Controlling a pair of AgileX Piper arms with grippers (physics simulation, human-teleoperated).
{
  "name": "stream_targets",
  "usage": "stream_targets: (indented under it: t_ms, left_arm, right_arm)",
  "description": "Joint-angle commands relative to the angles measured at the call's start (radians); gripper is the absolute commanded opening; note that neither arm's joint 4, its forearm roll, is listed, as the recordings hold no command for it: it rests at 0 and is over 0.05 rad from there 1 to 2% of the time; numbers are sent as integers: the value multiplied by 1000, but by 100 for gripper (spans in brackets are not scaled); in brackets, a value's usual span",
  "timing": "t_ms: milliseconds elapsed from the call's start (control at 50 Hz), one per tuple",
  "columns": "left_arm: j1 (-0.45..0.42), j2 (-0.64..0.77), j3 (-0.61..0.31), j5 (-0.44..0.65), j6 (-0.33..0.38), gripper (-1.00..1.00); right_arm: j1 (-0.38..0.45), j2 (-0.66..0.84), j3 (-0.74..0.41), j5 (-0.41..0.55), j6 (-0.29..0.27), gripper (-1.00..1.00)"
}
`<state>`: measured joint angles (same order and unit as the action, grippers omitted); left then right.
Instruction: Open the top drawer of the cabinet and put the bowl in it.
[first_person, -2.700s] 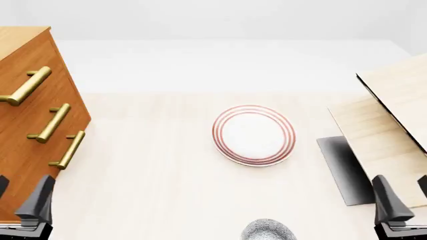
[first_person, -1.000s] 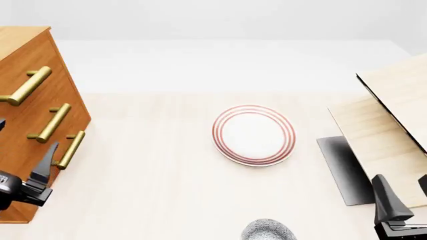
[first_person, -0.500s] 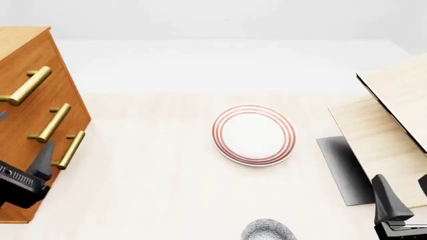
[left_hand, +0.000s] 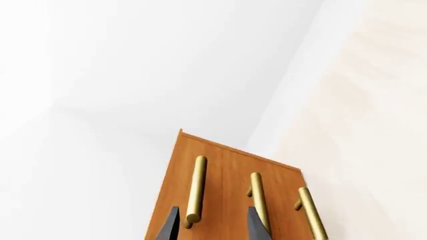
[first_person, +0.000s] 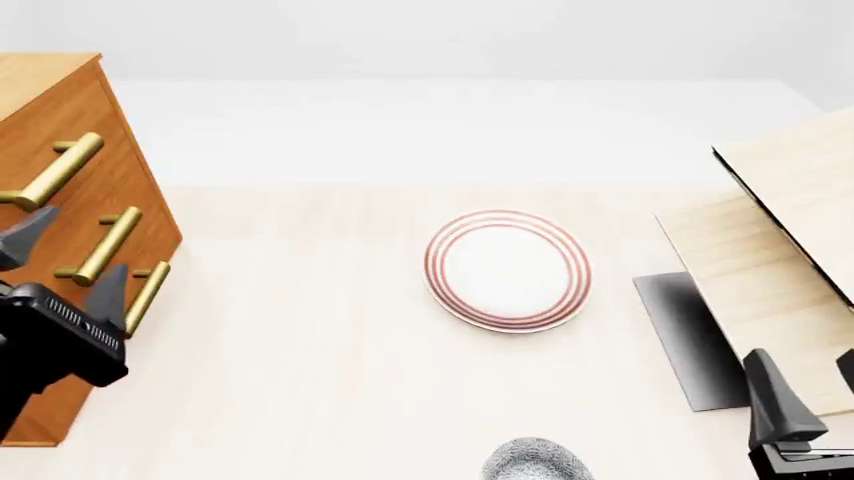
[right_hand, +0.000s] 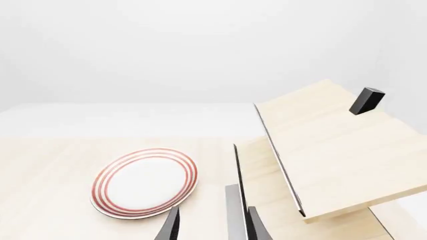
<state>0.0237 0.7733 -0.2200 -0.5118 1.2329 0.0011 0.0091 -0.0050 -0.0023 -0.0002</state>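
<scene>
Bowl (first_person: 537, 460): you see only its speckled rim at the near edge of the front view, on the counter (first_person: 334, 380), near side of the plate and well apart from the cabinet.
Cabinet (first_person: 54, 200): it stands at the far left of the counter, its front turned toward the middle, all three drawers flush with that front.
Top drawer (first_person: 40, 150): it is closed; its brass handle (first_person: 54, 172) is the uppermost and longest of the three bars.
Lower handles: the middle one (first_person: 107, 246) and the bottom one (first_person: 144, 297) sit below it in a slanting row.
Left gripper (first_person: 64, 268): your left one hangs in front of the cabinet face, at the height of the two lower handles, touching nothing that you can see.
Left fingers (first_person: 27, 238): they stand apart, holding nothing; in the left wrist view the end of the top handle (left_hand: 195, 192) shows between the two tips.
Right gripper (first_person: 801, 395): your right one sits low at the near right corner, beside the pale furniture (first_person: 787, 230).
Right fingers (first_person: 774, 400): they are parted and hold nothing.
Plate (first_person: 509, 270): red-ringed, it lies flat mid-counter, between the cabinet and the pale furniture, apart from both.
Dark slab (first_person: 687, 340): it lies flat on the counter at the foot of the pale furniture.
</scene>
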Motion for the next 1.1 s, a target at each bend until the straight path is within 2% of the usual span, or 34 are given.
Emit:
stream_targets:
  t_ms: [20, 480, 720, 1100]
  left_arm:
    - [20, 126, 17, -149, 74, 100]
    - [82, 237, -28, -224, 165, 100]
    - [98, 266, -90, -200, 170, 100]
    - [140, 311, -104, -235, 173, 100]
  right_arm:
    - [0, -1, 1, 0, 0, 100]
    - [0, -1, 1, 0, 0, 100]
    - [0, -1, 1, 0, 0, 100]
    - [0, -1, 1, 0, 0, 100]
